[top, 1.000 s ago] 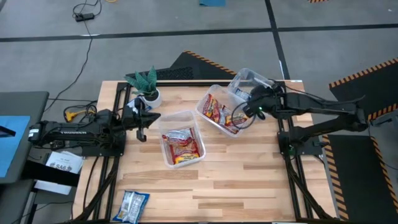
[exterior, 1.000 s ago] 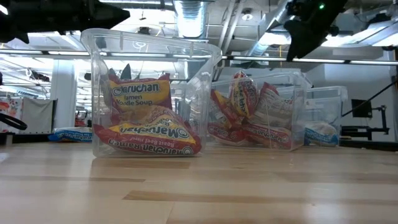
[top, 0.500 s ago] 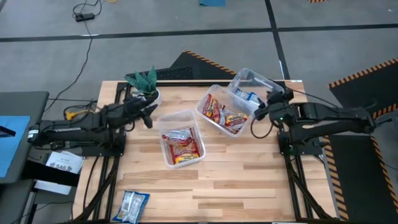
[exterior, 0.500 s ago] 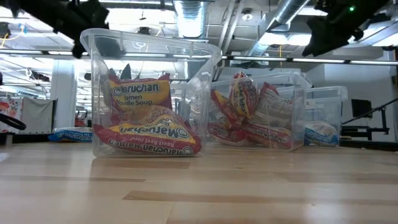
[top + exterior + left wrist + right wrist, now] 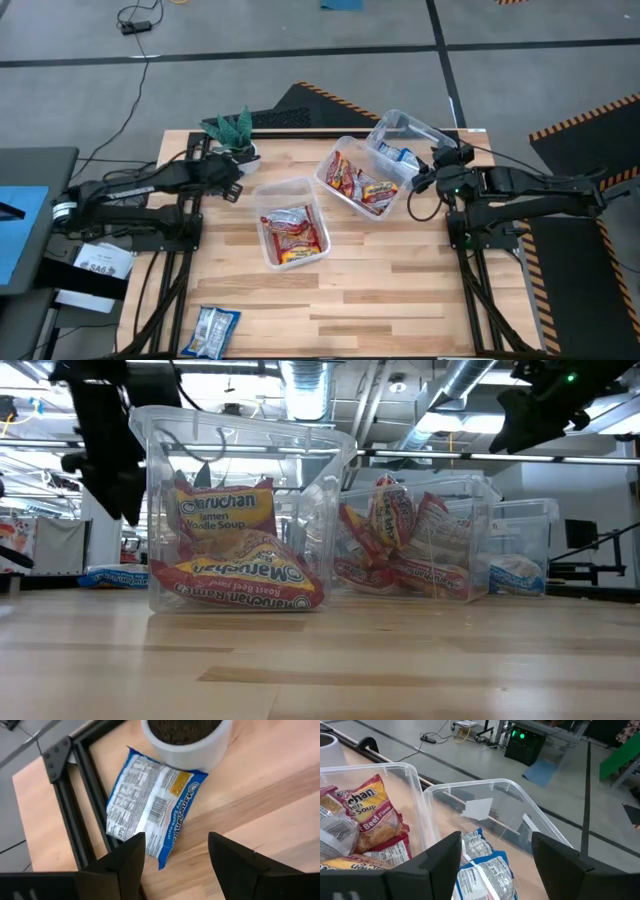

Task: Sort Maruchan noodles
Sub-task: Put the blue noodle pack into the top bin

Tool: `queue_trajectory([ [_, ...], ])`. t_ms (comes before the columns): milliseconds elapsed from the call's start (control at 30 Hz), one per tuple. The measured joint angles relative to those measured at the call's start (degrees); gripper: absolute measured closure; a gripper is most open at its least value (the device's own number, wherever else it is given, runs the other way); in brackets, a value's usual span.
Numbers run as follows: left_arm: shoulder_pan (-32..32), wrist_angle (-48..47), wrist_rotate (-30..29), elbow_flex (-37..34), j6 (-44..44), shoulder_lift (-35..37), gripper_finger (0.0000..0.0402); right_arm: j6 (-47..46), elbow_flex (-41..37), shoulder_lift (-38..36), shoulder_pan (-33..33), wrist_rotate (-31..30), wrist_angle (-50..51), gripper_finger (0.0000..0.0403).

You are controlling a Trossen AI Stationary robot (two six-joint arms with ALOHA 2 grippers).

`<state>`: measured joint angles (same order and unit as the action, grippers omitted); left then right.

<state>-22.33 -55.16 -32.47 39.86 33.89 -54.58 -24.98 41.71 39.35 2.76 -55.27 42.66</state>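
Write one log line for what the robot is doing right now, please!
left gripper: open, above blue noodle packet beside plant pot | right gripper: open, over far tub | nothing held

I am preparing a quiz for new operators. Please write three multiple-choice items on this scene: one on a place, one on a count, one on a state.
1. Where is the blue-and-white packet under the left gripper?
A. beside the white pot
B. inside a tub
C. on the floor

2. How many clear tubs stand on the table?
A. one
B. three
C. five

3. How are the right gripper fingers?
A. shut on a packet
B. open, empty
C. shut, empty

Answers: 1 A, it lies on the wood touching the pot. 2 B, the high view shows three. 3 B, its fingers stand apart with nothing between.
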Motion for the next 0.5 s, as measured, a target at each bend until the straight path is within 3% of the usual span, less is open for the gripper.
queue_trajectory([
  [233, -7.46, 0.83, 4.67, 0.06, -6.65, -10.16, 0.0197, -0.01, 0.0, 0.0, 0.0, 0.04, 0.04, 0.014],
  [500, -13.99, 0.88, 4.91, 0.06, -8.82, -18.44, 0.0197, 0.0, 0.0, 0.0, 0.0, 0.04, 0.14, 0.014],
])
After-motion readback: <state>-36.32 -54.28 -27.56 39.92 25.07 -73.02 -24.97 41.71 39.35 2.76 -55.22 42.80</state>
